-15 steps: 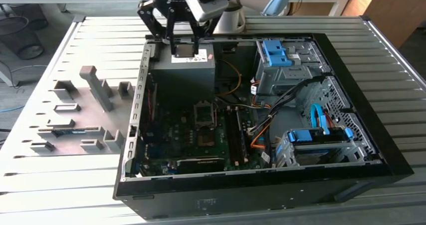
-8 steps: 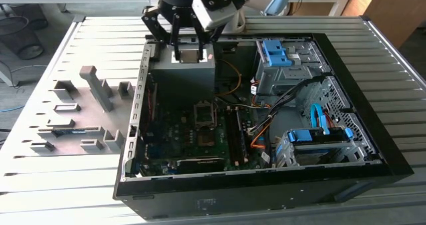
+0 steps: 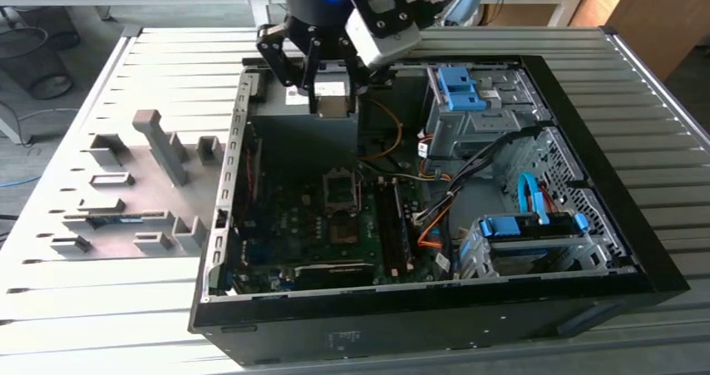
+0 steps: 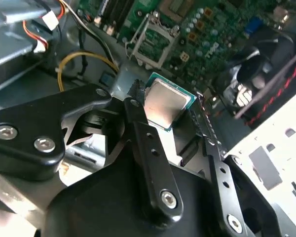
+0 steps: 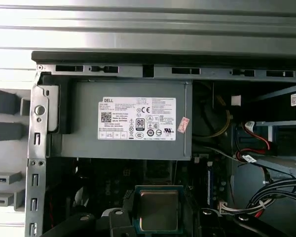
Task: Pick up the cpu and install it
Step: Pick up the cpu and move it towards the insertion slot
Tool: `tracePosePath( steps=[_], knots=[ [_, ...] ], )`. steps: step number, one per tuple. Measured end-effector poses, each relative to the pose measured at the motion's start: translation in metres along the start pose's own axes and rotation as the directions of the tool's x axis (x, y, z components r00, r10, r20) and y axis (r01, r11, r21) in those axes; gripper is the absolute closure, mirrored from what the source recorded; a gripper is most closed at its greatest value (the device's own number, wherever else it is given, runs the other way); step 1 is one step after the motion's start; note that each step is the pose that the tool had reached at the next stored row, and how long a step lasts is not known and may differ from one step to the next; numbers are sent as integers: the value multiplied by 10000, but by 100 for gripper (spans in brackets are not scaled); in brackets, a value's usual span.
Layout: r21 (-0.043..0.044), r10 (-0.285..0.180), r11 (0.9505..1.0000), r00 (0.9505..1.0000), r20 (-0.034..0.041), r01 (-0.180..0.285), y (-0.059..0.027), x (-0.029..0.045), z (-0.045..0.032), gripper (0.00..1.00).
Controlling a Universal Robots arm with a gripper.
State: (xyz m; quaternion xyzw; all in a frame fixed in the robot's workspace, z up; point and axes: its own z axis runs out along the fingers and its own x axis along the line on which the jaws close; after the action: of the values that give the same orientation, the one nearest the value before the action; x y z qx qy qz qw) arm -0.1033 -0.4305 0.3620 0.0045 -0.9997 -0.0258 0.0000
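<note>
- Gripping the cpu (image 3: 332, 102) with the gripper (image 3: 331, 92), black fingers (image 4: 138, 123) closed on two opposite edges of the chip
- Showing the pale metal top with its blue-green border in both wrist views
- Held in the air inside the open computer case (image 3: 599, 192), at the far end on the exterior view's left
- Hanging just beside the grey power supply (image 5: 123, 121), as seen in the first wrist view
- Well apart from the socket (image 3: 342, 190), so not yet installed
- Sitting mid-board on the green motherboard (image 3: 294, 229): that socket, framed in metal, with orange and black cables to the exterior view's right
- Resting on a slatted metal table (image 3: 654, 125): the case, lying on its side
- Beside the case, on the exterior view's left: a grey holder tray (image 3: 166, 155) with a blue-green memory stick (image 3: 125, 219) in one slot
</note>
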Motion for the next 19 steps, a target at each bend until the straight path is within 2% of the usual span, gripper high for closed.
tracePosePath(
  steps=[3, 6, 12, 19],
  knots=[
    [5, -1, 10000, 10000, 1, 1, -45, -66, 19, 53],
    [19, -1, 10000, 10000, 1, 1, -85, -102, 36, 53],
    [57, -1, 10000, 10000, 1, 1, -153, -117, 78, 53],
    [112, 0, 9999, 10000, 0, 0, -184, -134, 114, 53]
  ],
)
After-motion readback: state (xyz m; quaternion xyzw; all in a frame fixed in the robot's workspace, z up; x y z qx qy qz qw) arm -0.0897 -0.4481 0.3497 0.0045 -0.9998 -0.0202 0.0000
